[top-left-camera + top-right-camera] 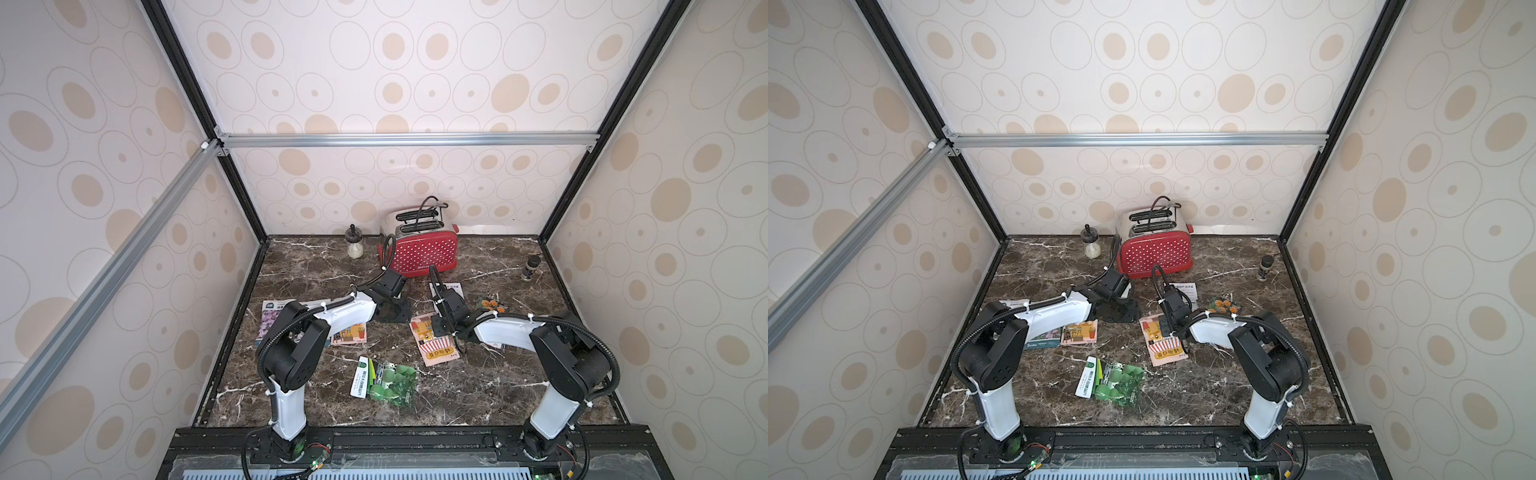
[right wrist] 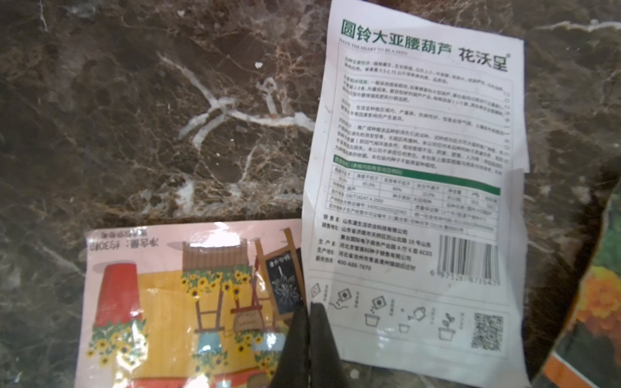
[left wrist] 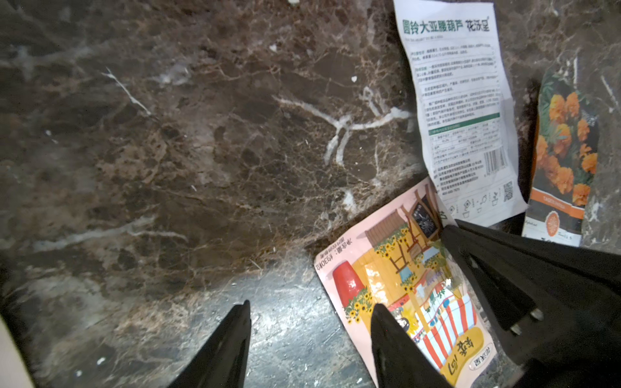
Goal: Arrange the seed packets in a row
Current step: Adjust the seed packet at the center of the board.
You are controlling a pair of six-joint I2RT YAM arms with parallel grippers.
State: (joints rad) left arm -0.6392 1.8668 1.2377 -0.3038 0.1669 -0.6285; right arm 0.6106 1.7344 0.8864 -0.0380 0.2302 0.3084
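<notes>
- seed packets [image 1: 392, 382] lie scattered mid-bench [image 1: 478, 395], not in a row.
- right claw [image 2: 309, 312] is clenched at the seam where the white-backed packet [image 2: 416, 168] overlaps the pink shop packet [image 2: 188, 302]; whether it holds an edge, i cannot tell.
- left claw [image 3: 311, 312] hovers released, just left.
- risk: lifting may drag both overlapped packets, or the thin edge may slip free.

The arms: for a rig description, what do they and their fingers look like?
The left arm and right arm have white shells, black joints, and black ribbed cable hoses tied on with white zip ties. The fingers are black and pointed.
</notes>
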